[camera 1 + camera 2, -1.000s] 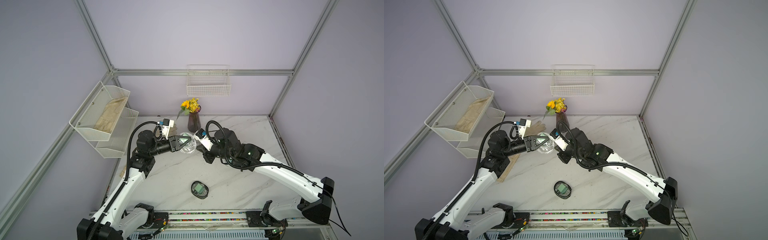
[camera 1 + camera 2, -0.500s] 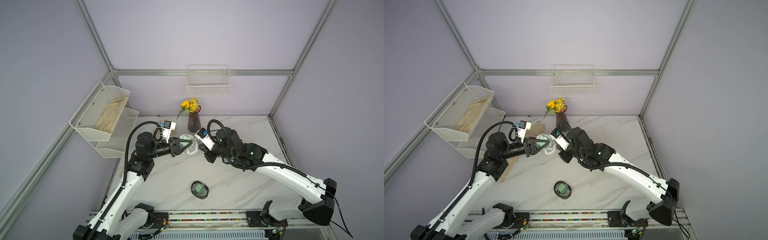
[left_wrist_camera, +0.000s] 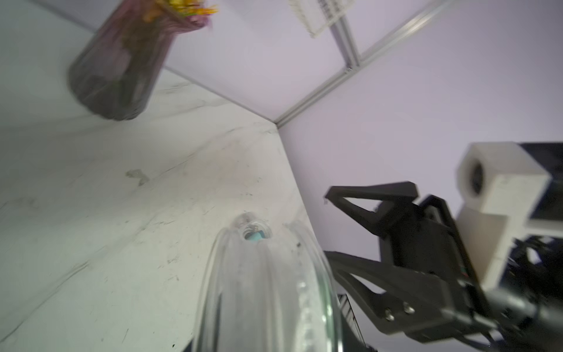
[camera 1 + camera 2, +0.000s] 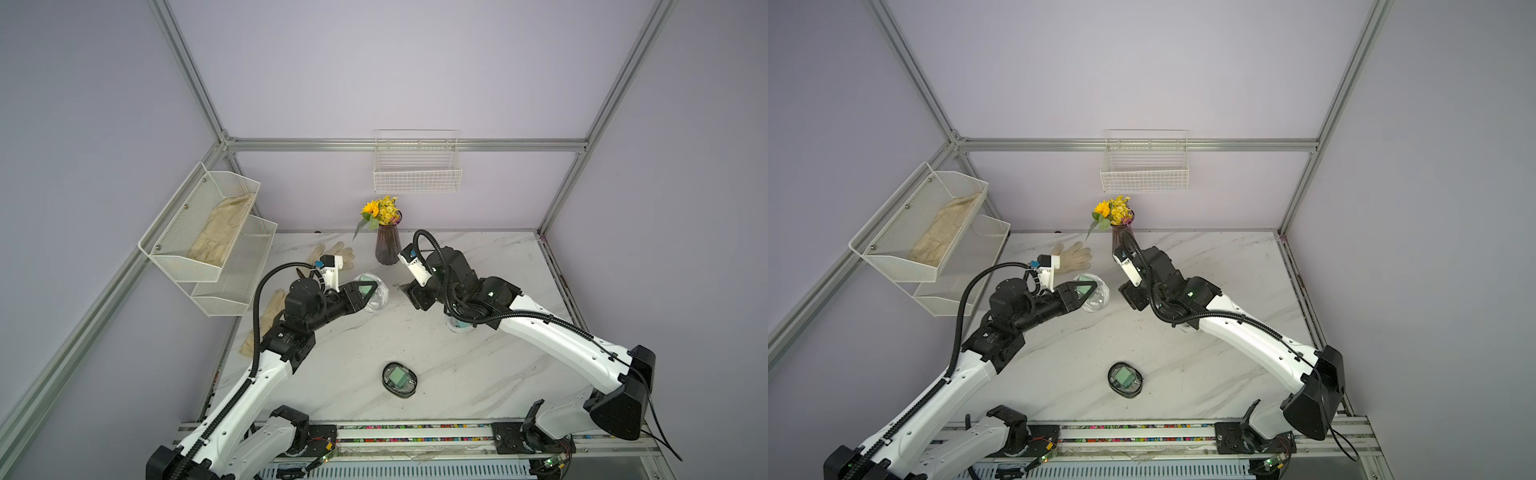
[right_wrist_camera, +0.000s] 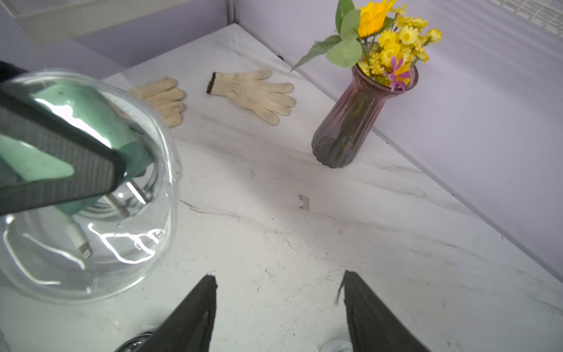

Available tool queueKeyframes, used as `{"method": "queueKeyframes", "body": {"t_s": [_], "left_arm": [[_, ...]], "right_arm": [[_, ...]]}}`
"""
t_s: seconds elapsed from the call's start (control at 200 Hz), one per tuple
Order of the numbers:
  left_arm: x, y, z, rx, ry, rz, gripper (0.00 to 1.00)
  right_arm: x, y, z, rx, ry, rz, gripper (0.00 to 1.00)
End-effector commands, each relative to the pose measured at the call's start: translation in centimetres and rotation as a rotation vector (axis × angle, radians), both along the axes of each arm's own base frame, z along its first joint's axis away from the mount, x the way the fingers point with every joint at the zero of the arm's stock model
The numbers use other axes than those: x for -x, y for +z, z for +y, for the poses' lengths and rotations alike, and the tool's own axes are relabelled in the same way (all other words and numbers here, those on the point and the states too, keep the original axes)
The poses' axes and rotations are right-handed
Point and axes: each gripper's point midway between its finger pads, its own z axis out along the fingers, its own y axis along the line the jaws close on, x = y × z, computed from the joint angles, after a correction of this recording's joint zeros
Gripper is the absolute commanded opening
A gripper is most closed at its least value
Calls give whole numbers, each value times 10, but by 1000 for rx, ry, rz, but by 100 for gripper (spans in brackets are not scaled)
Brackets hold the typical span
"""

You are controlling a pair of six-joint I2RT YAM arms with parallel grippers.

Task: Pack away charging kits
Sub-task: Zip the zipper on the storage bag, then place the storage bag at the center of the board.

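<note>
In both top views the left gripper (image 4: 370,294) is at the centre of the frame, slightly left. It is closed onto a transparent oval plastic case (image 4: 377,298), clamping it between its black fingers and holding it off the white marble-patterned table (image 4: 457,374). The right wrist view shows a mint-green cube plug adapter (image 5: 91,112) with its metal prongs inside this case, and the connector end of a white cable (image 5: 80,240) below it. The right gripper (image 5: 278,277) is just to the right of the case and apart from it. Its jaws stand wide with nothing between them. A second oval case with a black rim (image 4: 400,379) lies flat on the table in the lower centre of the frame, with a green block inside. A third clear case (image 4: 459,327) shows partly beneath the right arm. A purple ribbed glass vase of yellow flowers (image 4: 387,249) stands at the back of the table, above centre. Two cream fabric gloves (image 5: 256,91) lie to its left.
</note>
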Motion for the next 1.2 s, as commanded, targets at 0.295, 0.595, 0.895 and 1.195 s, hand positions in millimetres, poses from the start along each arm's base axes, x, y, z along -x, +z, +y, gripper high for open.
{"method": "queueKeyframes", "body": {"t_s": [0.295,0.595,0.895,1.195], "left_arm": [[-46,-90,16,-22,657,27,0],[-73,-151,-5,-91,694,24,3],[-73,-186,-27,-189,593,140,75],[-22,-185,10,-479,584,389,100]], "right_arm": [[-14,-4,-30,-343,-117,120,97],[-26,-9,-34,-381,-140,93,97],[-22,-1,-38,-398,-118,42,97],[1,25,-64,-459,-144,-41,97]]}}
